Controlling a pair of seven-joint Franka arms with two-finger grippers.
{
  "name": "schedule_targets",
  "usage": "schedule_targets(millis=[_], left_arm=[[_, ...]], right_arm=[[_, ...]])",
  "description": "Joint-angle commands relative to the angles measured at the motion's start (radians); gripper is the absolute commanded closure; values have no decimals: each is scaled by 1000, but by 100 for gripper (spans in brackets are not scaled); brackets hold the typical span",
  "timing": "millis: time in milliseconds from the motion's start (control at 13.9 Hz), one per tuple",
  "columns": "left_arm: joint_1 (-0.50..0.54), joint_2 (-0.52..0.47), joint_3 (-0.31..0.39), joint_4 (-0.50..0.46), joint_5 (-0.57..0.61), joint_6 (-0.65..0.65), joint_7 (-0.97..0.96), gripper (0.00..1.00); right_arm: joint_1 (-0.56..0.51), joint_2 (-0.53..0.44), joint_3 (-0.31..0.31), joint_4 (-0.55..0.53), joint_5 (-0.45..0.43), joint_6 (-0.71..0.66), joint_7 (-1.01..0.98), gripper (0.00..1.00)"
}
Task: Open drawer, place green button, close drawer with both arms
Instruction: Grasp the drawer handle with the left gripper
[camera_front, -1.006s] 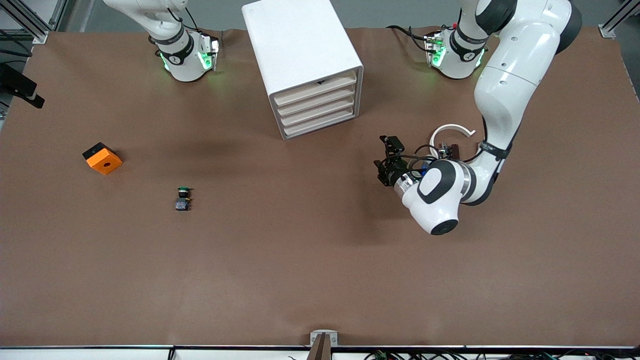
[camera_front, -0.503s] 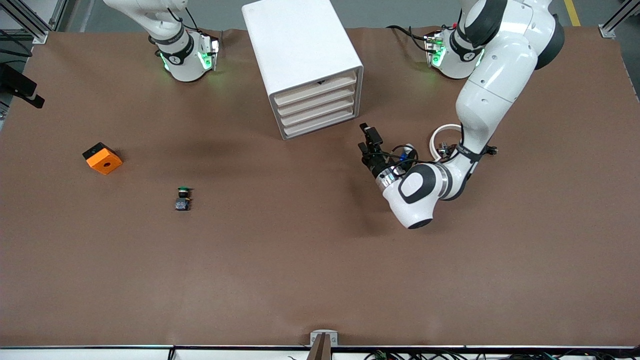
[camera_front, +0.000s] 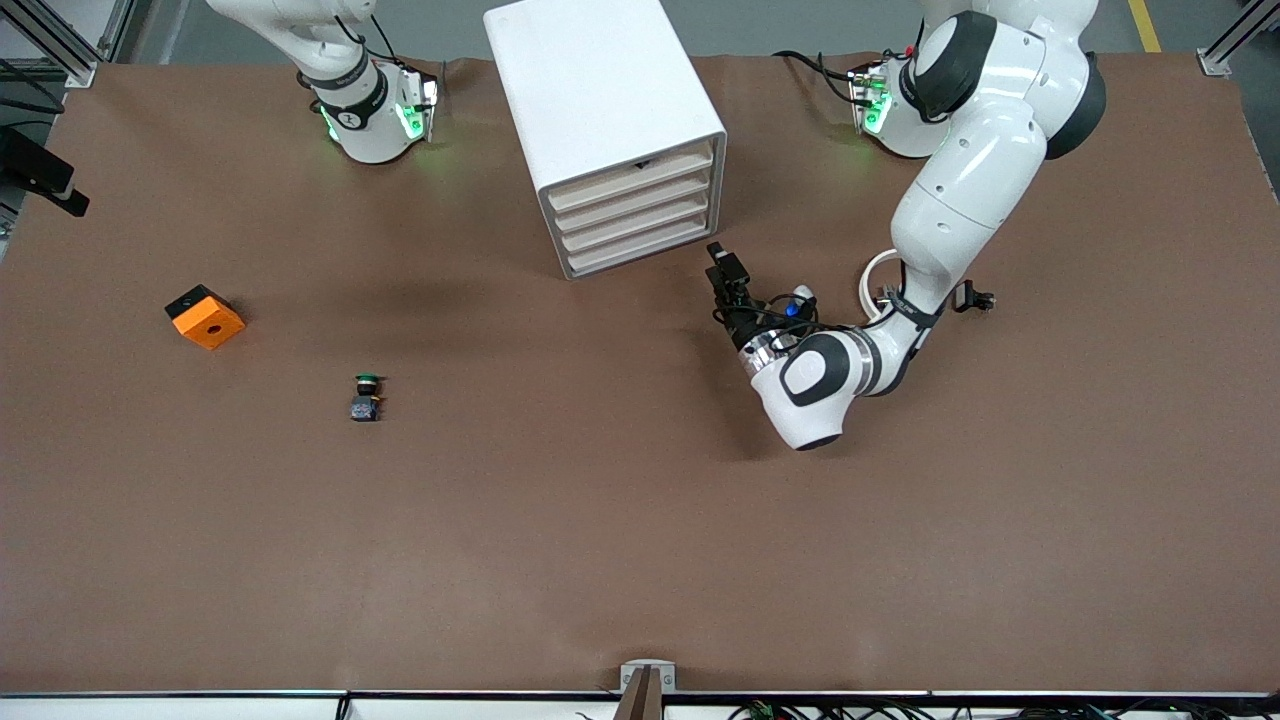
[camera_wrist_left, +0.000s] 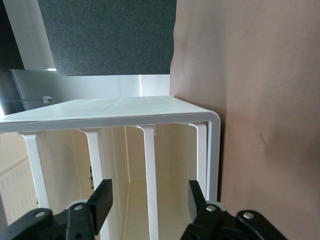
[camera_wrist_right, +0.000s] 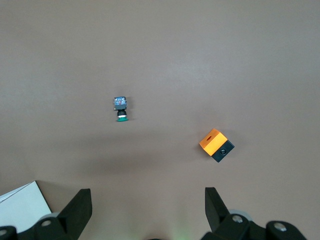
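Drawer (camera_front: 632, 205) fronts shut; right hand (camera_wrist_right: 147, 210) unseen from front camera.

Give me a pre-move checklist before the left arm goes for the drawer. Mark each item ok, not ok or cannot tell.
1. All four drawers shut in the cabinet: ok, fronts look flush.
2. Left gripper lined up in front of the drawer fronts: ok, the left wrist view faces them.
3. Left gripper empty, with a gap between the fingers: ok.
4. Left gripper touching a drawer: not ok, it is apart from them.
5. Button free on the table, toward the right arm's end: ok.
6. Right gripper open, high over the button and the orange cube: ok, waiting.
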Motion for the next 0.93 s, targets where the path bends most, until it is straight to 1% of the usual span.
schedule_targets(millis=[0, 575, 862], left_arm=[[-45, 10, 1, 21, -18, -25, -24, 35], [-135, 10, -1, -2, -21, -34, -12, 35], [-177, 14, -1, -2, -50, -32, -7, 35]], right_arm=[[3, -25, 1, -21, -13, 1, 9, 0], [3, -25, 1, -21, -10, 4, 9, 0], [6, -25, 1, -20, -10, 7, 9, 0]])
